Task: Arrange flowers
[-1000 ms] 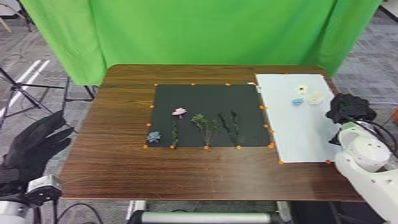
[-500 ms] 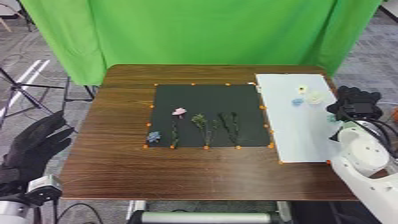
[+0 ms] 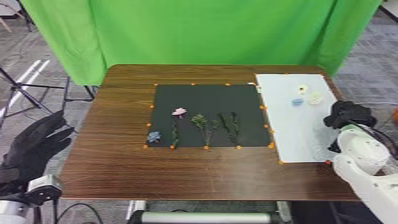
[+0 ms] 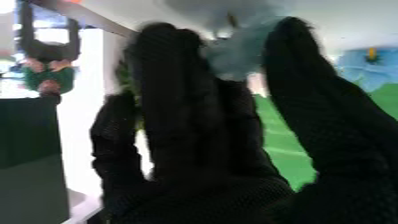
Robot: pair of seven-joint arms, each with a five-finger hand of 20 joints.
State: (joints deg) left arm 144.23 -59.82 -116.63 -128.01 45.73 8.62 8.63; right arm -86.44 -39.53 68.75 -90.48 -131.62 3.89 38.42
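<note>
My right hand (image 3: 348, 114) is over the right edge of the white sheet (image 3: 289, 135). In the right wrist view my right hand (image 4: 200, 130) has straight fingers, with a blurred teal flower (image 4: 233, 56) between their tips and the thumb; a blue flower (image 4: 369, 65) is farther off. On the black mat (image 3: 204, 97) lie a pink flower (image 3: 179, 111), a blue flower cluster (image 3: 154, 136), a leafy green sprig (image 3: 200, 120) and dark green stems (image 3: 234, 122). The white sheet holds a pale blue flower (image 3: 298, 102), a cream flower (image 3: 314, 100) and a small white flower (image 3: 302, 89).
My left hand (image 3: 37, 142) stands open off the left side of the brown table (image 3: 115, 165). Small orange markers (image 3: 206, 147) line the mat's edges. A green curtain (image 3: 213, 35) hangs behind the table.
My right hand has shifted left and a little nearer the robot since the middle frame, covering the teal flower that showed beside it. The left hand and the flowers on the mat have not moved.
</note>
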